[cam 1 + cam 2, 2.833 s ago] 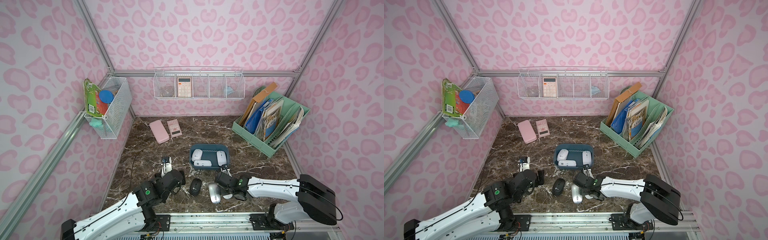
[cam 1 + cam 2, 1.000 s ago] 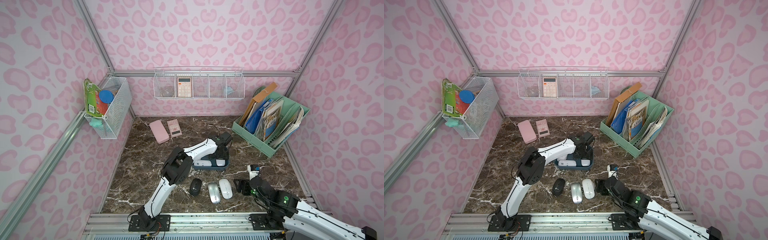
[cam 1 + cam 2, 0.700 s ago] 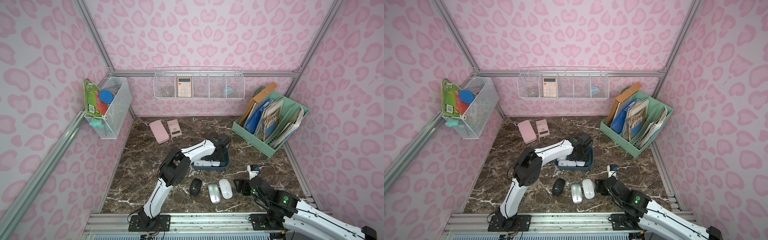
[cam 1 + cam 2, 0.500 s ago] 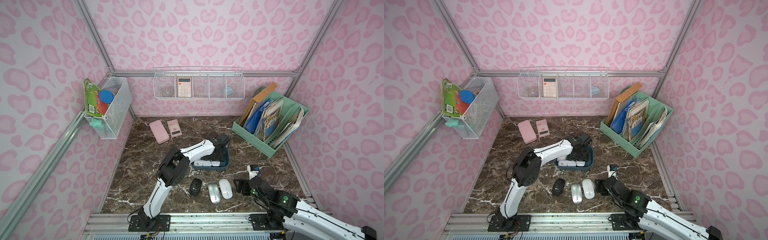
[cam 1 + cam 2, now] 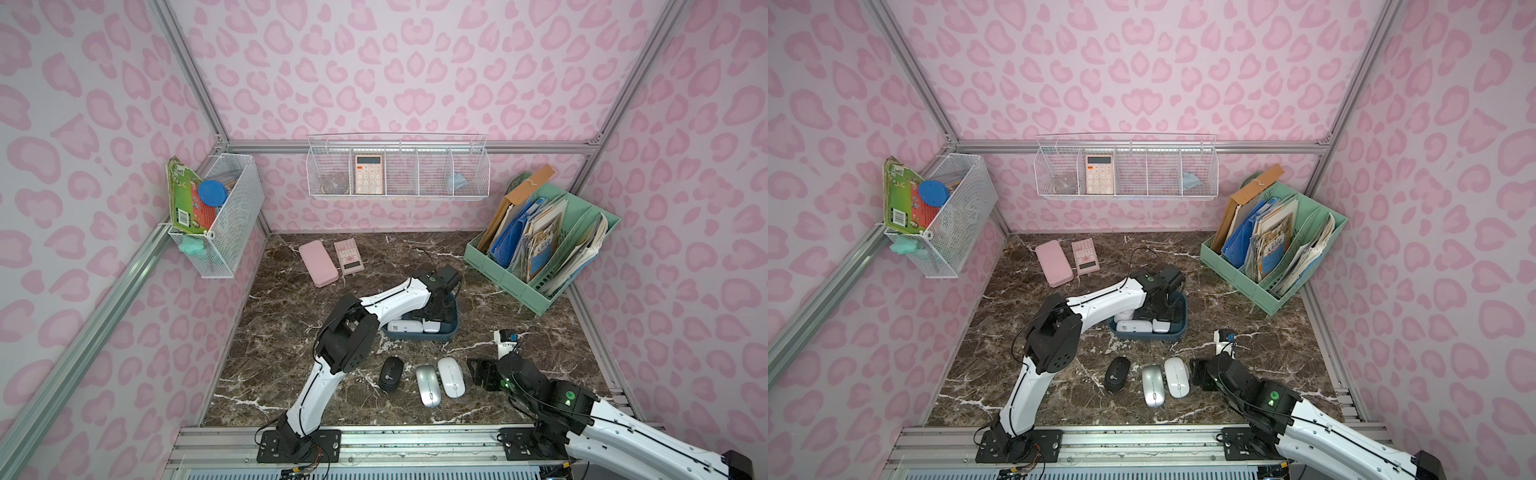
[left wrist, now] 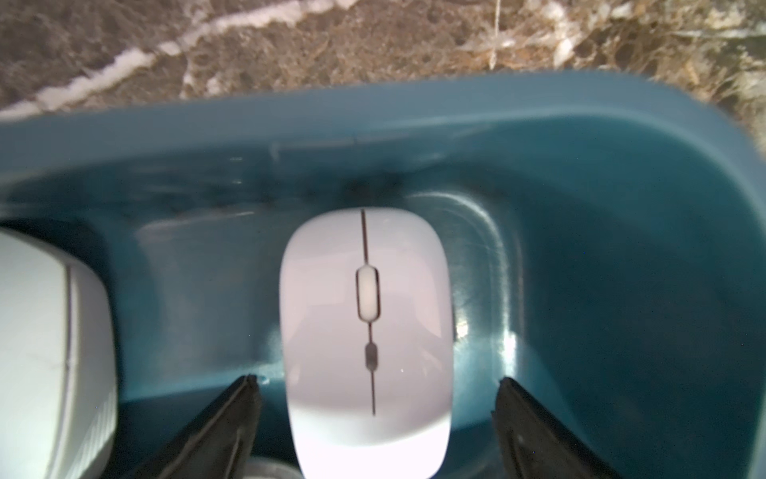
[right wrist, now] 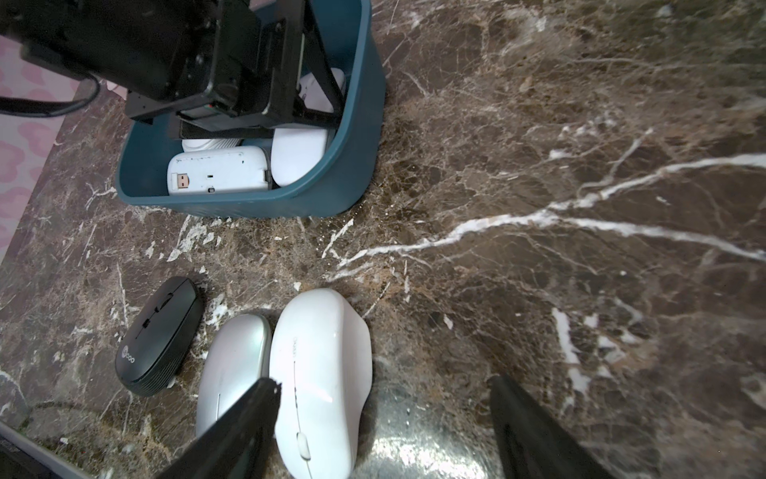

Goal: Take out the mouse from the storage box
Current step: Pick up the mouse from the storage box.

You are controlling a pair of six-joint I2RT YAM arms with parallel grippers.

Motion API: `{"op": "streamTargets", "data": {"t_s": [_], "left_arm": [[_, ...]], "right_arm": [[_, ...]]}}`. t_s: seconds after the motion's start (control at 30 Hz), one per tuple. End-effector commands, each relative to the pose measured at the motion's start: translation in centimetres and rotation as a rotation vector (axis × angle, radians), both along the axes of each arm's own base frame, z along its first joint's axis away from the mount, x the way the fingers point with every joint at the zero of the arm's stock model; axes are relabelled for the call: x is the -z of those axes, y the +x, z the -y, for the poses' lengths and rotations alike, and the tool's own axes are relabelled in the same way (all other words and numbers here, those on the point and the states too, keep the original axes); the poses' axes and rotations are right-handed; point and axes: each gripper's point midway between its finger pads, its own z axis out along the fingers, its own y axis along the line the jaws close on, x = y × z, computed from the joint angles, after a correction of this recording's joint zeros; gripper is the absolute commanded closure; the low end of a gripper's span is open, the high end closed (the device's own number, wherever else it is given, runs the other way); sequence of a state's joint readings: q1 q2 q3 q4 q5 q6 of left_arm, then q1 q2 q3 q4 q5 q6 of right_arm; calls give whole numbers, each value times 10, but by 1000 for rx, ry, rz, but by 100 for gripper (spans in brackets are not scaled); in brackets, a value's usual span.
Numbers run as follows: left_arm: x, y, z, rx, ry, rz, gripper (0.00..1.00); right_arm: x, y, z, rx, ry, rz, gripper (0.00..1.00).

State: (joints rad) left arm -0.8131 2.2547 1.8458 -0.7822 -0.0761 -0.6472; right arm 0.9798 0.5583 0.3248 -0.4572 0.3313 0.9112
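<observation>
Left wrist view: my left gripper (image 6: 377,380) sits inside the storage box (image 6: 621,174) with its jaws spread wide, one on each side of the mouse (image 6: 364,315) and clear of its flanks, so nothing is clamped. The mouse lies flat on the box floor near a rounded corner, with a second mouse (image 6: 49,352) beside it. My right gripper (image 7: 383,382) hangs over the marble table (image 7: 539,166) with its jaws apart and empty, just beside a row of three: outer white mouse (image 7: 319,373), silver mouse (image 7: 232,365), black mouse (image 7: 161,331)
</observation>
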Motion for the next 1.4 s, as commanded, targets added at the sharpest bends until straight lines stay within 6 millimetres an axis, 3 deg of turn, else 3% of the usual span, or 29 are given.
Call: {"op": "streamTargets", "data": {"t_s": [0.0, 0.2, 0.6, 1.07, 1.37], "left_arm": [[-3, 1, -3, 19, 27, 15, 7], [4, 2, -10, 7, 76, 13, 9], [11, 6, -12, 0, 83, 17, 39], [-49, 3, -26, -16, 43, 110, 42], [-87, -12, -53, -33, 22, 151, 42]], "right_arm": [[-6, 3, -2, 1, 12, 21, 17], [-7, 3, -1, 10, 16, 24, 17], [-7, 3, -2, 3, 22, 24, 17], [-3, 3, -3, -2, 1, 12, 17], [-4, 5, -3, 10, -21, 5, 17]]}}
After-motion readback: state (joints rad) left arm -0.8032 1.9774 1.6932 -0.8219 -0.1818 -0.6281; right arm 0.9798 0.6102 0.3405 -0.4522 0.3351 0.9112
